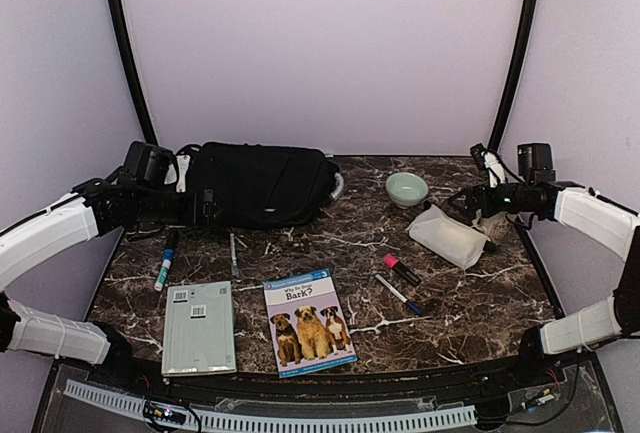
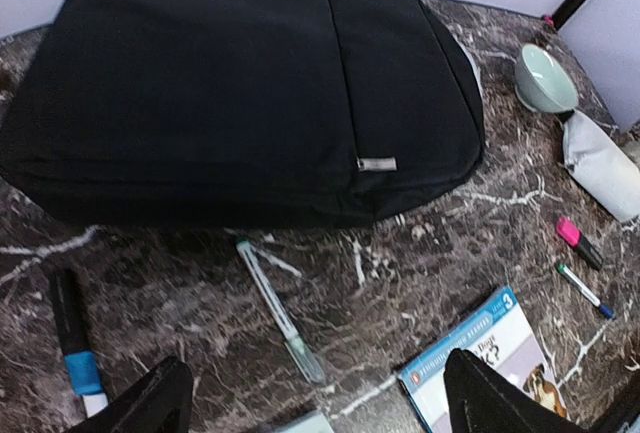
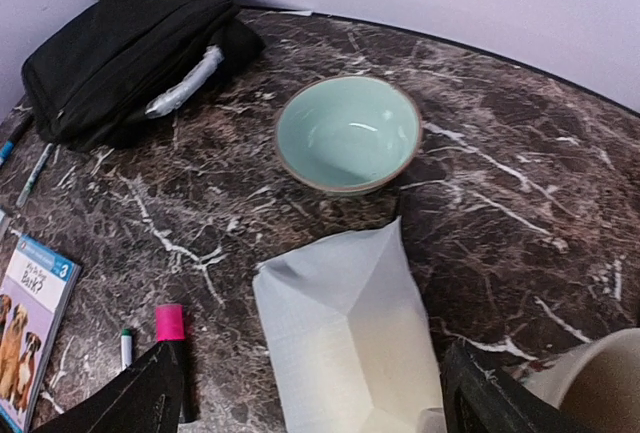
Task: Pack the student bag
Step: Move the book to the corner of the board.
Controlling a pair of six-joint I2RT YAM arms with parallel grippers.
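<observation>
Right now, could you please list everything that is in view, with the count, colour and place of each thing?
student bag: one, black, far left of the table, lying flat
bowl: one, pale green, far right, empty
pouch: one, translucent white, right side, nearer than the bowl
pink-capped marker: one, black and pink, centre right
thin pen: one, white with blue end, beside the pink-capped marker
dog book: one, blue cover, near centre
notebook: one, grey-green, near left
banded marker: one, black, blue and white, left
clear pen: one, transparent, before the bag
table: one, dark marble
left hand: one, black, open, near the bag
right hand: one, black, open, above the pouch
</observation>
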